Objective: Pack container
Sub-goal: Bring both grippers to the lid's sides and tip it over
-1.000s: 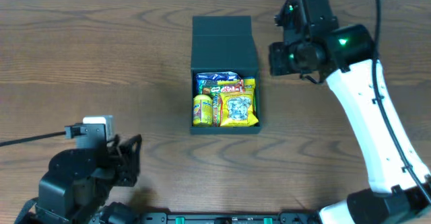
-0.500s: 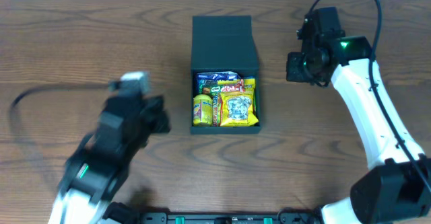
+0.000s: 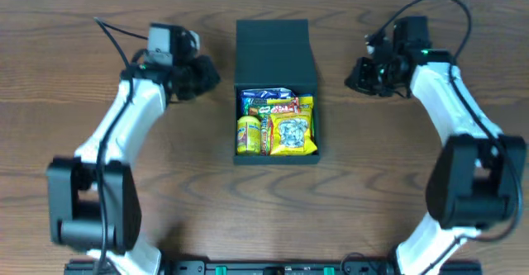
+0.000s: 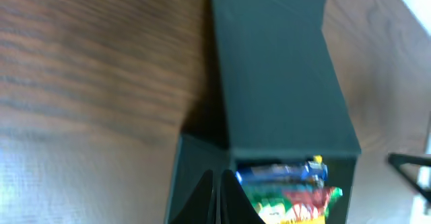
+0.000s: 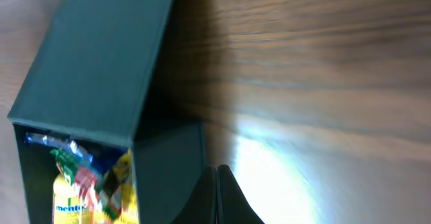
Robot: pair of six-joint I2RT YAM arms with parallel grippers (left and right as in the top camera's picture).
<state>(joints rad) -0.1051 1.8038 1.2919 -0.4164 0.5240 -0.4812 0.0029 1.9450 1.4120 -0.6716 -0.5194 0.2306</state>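
Note:
The dark container [image 3: 276, 56] stands at the table's middle, its flap lid folded back toward the far side. Yellow, blue and green snack packets [image 3: 277, 125] fill its open body. My left gripper [image 3: 213, 77] hovers just left of the container beside the lid hinge, shut and empty. In the left wrist view the left gripper [image 4: 217, 178] has its fingertips together over the container's left wall [image 4: 192, 177], with the packets [image 4: 289, 187] to their right. My right gripper [image 3: 350, 75] is to the container's right, shut and empty. The right wrist view has the right gripper [image 5: 216, 173] beside the container's right wall [image 5: 168, 170].
Brown wooden tabletop [image 3: 99, 201] surrounds the container. A white wall edge runs along the far side of the table. Both arms arc in from the near edge, their cables looping above the wrists.
My left arm has swung from the near left corner up to the container's left side, and its jaws have closed. The right gripper has come down well toward the table and remains shut.

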